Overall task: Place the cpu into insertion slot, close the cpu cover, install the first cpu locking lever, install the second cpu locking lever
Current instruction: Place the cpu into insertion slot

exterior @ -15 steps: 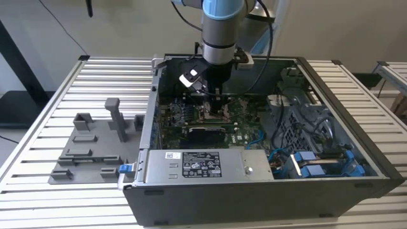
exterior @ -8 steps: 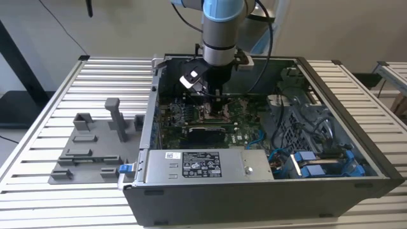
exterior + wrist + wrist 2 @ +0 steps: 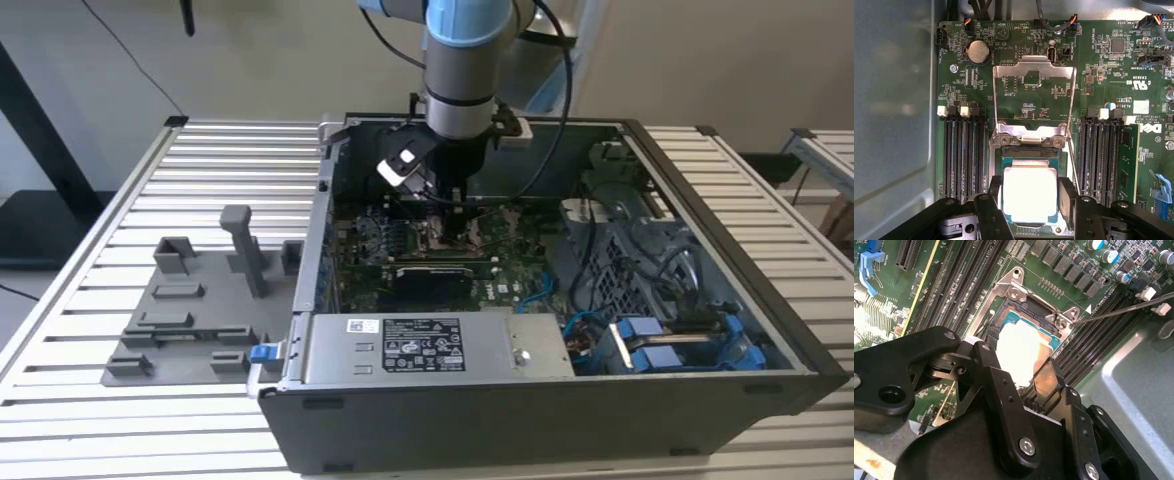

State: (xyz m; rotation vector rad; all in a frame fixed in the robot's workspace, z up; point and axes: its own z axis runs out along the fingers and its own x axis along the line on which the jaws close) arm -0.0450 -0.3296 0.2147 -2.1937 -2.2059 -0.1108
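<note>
Black gripper (image 3: 1030,184) is clamped on opposite edges of the cpu (image 3: 1030,197), a flat square with a bright metal top, held just above the dark insertion slot (image 3: 1024,152). The thin silver cpu cover (image 3: 1034,64) stands open.

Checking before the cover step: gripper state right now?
Gripper: closed on the cpu, one finger against each side; the cpu is held just above the insertion slot, and the cpu cover is flipped open.
</note>
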